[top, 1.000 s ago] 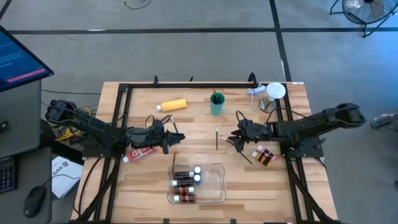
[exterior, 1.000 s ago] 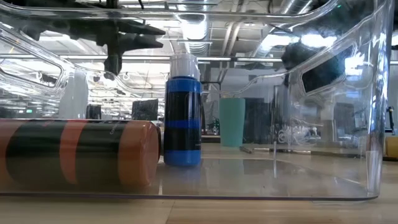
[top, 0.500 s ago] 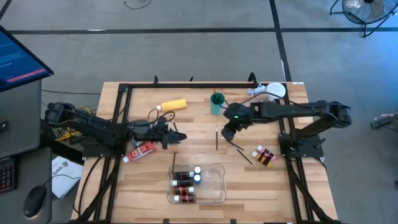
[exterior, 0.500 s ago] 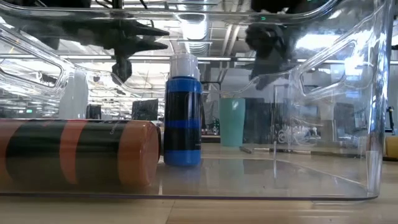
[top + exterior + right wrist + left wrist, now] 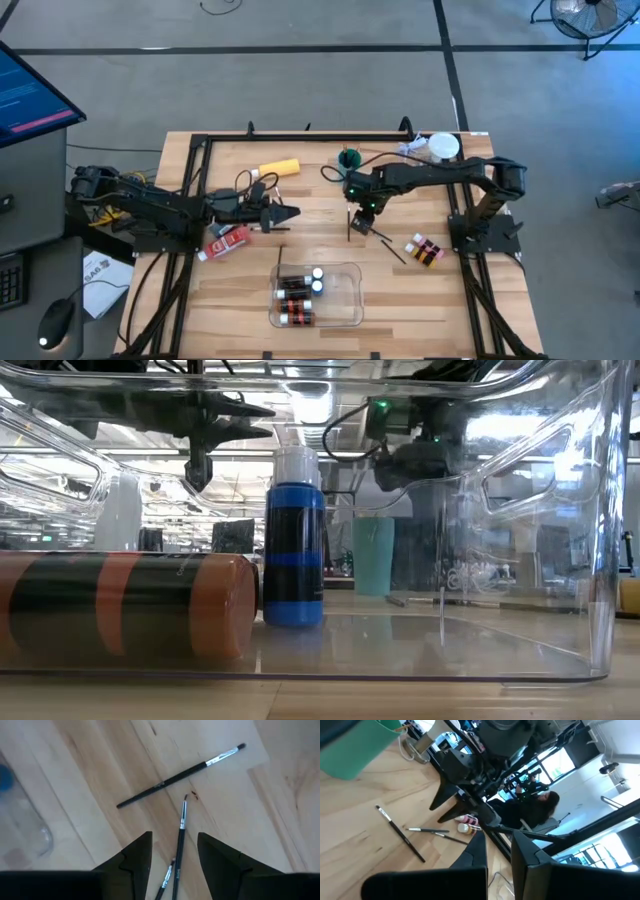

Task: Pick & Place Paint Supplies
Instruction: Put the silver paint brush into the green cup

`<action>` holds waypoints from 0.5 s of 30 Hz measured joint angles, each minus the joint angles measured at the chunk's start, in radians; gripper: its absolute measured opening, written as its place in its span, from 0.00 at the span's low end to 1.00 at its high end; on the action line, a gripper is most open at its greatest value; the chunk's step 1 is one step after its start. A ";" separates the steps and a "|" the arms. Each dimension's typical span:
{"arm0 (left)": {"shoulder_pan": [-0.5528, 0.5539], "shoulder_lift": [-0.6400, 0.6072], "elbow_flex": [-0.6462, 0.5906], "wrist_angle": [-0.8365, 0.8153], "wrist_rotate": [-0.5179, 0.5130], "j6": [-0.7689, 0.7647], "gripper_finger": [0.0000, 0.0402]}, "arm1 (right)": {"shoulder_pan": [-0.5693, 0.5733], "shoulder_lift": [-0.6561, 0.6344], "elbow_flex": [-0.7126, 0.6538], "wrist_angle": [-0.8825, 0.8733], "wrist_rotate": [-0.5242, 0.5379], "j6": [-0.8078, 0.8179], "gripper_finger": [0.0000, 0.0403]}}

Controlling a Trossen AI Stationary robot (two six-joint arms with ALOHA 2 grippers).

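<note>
Three thin dark brushes lie flat on the wood near the table's middle: one (image 5: 180, 772) lies apart, another (image 5: 181, 830) lies under my right gripper (image 5: 174, 852), and a third (image 5: 165, 880) lies beside it. My right gripper (image 5: 358, 205) hangs open above them, pointing down and touching none. My left gripper (image 5: 290, 213) is shut and empty, held level left of the brushes. A yellow bottle (image 5: 277, 169) and a red tube (image 5: 228, 242) lie on the left half. Small bottles (image 5: 424, 249) lie at the right.
The clear tray (image 5: 345, 300) near the front edge holds several bottles, among them an upright blue one (image 5: 293, 540) and a brown one (image 5: 120, 605) on its side. The teal cup (image 5: 348, 162) stands just behind my right gripper. White clutter (image 5: 435, 150) sits at the far right corner.
My right gripper has shifted slightly and tipped from nearly level to pointing down over the brushes. My left gripper has shifted slightly toward the far edge. No object has moved.
</note>
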 joint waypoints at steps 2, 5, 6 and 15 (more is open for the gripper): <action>0.000 0.000 0.000 0.003 0.000 -0.007 0.00 | -0.003 0.003 0.000 0.003 0.000 -0.001 0.37; 0.004 0.000 0.000 0.011 0.000 -0.004 0.00 | -0.008 0.003 0.000 0.008 0.001 -0.008 0.36; 0.006 0.000 0.000 0.011 0.000 -0.004 0.00 | -0.008 0.002 0.000 0.009 0.001 -0.008 0.35; 0.042 0.000 0.000 0.010 0.000 0.001 0.00 | -0.006 -0.008 0.000 -0.034 -0.036 -0.050 0.34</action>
